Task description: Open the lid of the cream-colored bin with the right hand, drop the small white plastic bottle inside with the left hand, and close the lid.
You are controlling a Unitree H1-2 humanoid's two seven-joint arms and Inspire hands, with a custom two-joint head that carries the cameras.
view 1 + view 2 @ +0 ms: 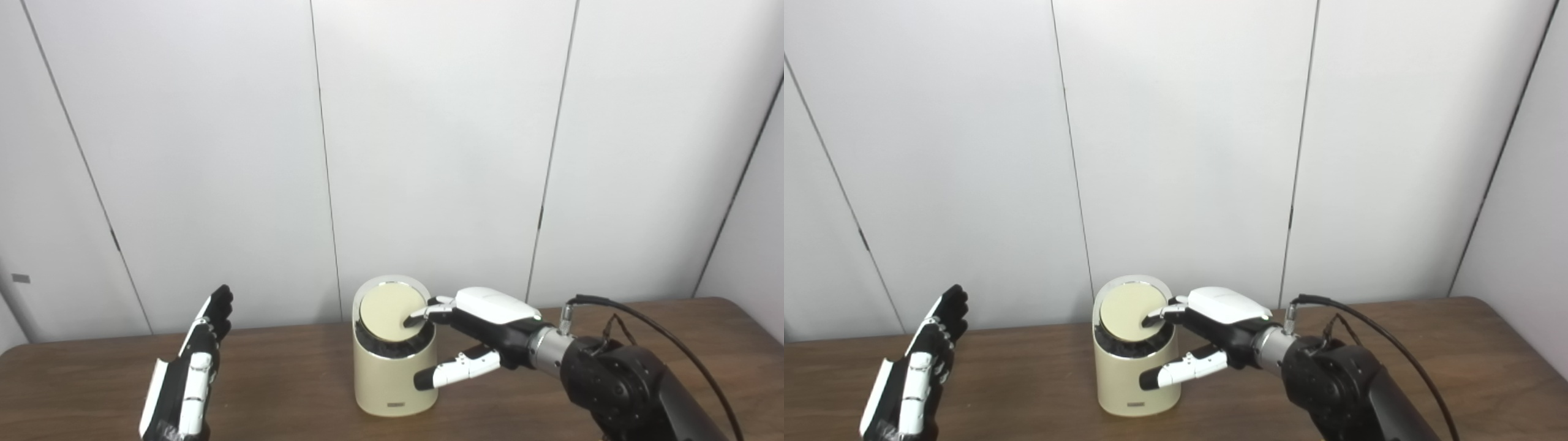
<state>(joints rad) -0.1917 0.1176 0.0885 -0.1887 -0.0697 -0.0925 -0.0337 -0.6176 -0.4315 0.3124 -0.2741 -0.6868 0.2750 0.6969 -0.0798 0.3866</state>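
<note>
Now the right hand (484,331) rests fingertips on the tilted lid (392,312) of the bin (392,380), thumb beside its wall; the left hand (190,373) stands flat, empty, well apart.

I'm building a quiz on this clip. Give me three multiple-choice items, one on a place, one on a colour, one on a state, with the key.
1. Where is the bin?
A. on the table, between the two hands
B. at the table's far right end
C. on the floor

2. What colour is the lid?
A. red
B. cream
C. blue

3. What is the left hand doing?
A. gripping a bottle
B. pressing the lid
C. held open and empty

Key:
1 A, it stands on the table, with the left hand to one side and the right hand to the other.
2 B, the disc matches the cream body.
3 C, its fingers are spread and hold nothing; no bottle is in view, and it is the right hand whose fingertips touch the tilted lid.
</note>
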